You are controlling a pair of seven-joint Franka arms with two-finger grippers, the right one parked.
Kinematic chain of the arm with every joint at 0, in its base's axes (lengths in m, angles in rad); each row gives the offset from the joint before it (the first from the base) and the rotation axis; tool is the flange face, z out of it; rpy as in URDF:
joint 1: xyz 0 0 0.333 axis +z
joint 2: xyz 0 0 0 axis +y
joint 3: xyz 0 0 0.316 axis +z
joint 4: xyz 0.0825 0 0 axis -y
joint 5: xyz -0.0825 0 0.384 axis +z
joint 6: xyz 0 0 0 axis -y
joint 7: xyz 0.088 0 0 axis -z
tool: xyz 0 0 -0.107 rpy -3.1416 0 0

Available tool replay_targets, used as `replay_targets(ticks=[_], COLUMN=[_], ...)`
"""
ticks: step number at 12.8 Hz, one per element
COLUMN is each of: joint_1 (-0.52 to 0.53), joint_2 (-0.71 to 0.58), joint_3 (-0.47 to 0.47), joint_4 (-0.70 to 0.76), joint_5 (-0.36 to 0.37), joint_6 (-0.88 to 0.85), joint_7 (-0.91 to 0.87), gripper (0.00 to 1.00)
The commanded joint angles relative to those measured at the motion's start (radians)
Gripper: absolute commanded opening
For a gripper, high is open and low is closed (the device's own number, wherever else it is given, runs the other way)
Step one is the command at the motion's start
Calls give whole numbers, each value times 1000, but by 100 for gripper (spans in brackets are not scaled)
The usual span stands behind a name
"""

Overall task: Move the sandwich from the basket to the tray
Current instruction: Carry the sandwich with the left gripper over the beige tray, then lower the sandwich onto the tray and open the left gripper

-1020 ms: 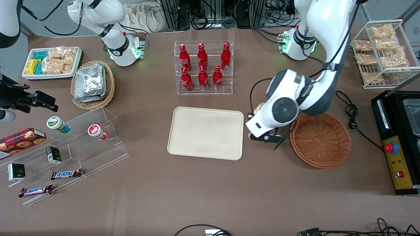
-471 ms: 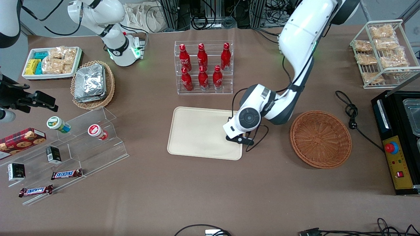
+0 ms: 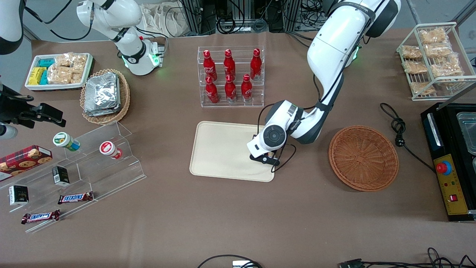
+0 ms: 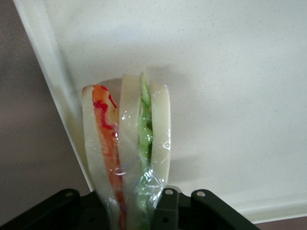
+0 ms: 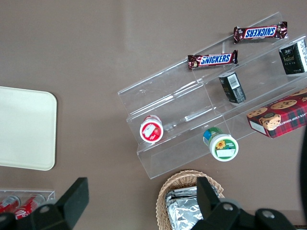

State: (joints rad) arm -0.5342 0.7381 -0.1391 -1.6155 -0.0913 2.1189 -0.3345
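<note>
In the left wrist view the sandwich (image 4: pixel 125 153), a plastic-wrapped wedge of white bread with orange-red and green layers, is pinched between my black fingers (image 4: pixel 165 211). My gripper (image 4: pixel 129 206) is shut on it. Under the sandwich lies the cream tray (image 4: pixel 230 96), and the wedge hangs close to the tray's rim. In the front view my gripper (image 3: pixel 264 155) is low over the end of the tray (image 3: pixel 223 149) that is nearest the basket, and the wrist hides the sandwich. The reddish-brown basket (image 3: pixel 363 158) holds nothing and stands beside the tray, toward the working arm's end.
A clear rack of red bottles (image 3: pixel 230 76) stands just farther from the front camera than the tray. A black cable (image 3: pixel 398 130) and a black appliance (image 3: pixel 450 160) lie near the basket. A clear stepped shelf (image 3: pixel 93 163) and a tan basket of foil packs (image 3: pixel 105 95) sit toward the parked arm's end.
My gripper has travelled with the sandwich from beside the basket to over the tray's near-basket end, slowing over the last half second.
</note>
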Motion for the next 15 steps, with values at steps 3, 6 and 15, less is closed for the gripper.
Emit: replay_targets(ticks=[3, 6, 15], joint_1=[-13, -13, 83], joint_2=[61, 66, -46], joint_3=[-11, -11, -5], joint_4=[34, 49, 89], joint_5=[-88, -90, -82], joint_6=[64, 62, -130], joint_7=[-37, -32, 26], gripper=[17, 23, 100])
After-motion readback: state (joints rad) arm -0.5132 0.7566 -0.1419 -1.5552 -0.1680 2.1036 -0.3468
